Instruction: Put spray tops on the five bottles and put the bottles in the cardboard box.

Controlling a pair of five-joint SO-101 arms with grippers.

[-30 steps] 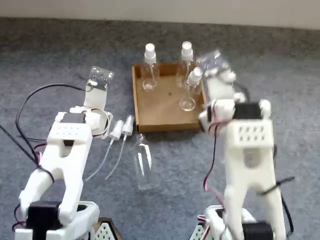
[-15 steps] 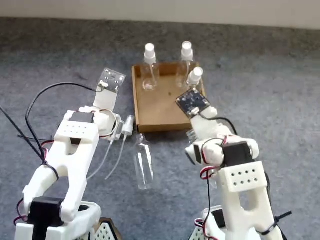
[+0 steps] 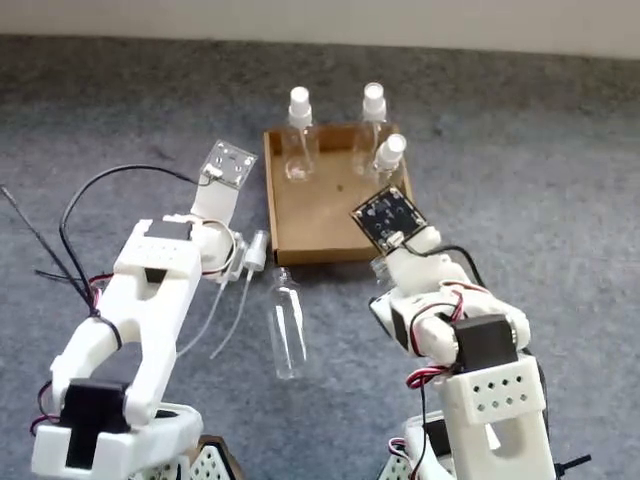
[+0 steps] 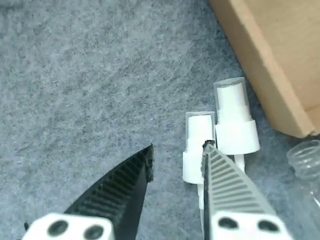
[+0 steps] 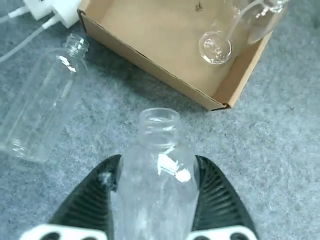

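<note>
Your right claw (image 5: 156, 162) has withdrawn from the cardboard box (image 5: 150, 69), clamped on 1 uncapped bottle (image 5: 157, 145). Your left claw (image 4: 178, 147), spread apart, has shifted over 2 spray tops (image 4: 232, 120). Capping looks next.

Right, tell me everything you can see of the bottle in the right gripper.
The bottle is clear, plastic-looking and empty, with a threaded open neck and no spray top. The right gripper holds its body between black ribbed fingers. Its neck points toward the near wall of the cardboard box, outside it, above grey carpet. Whether it touches the carpet cannot be told.
</note>
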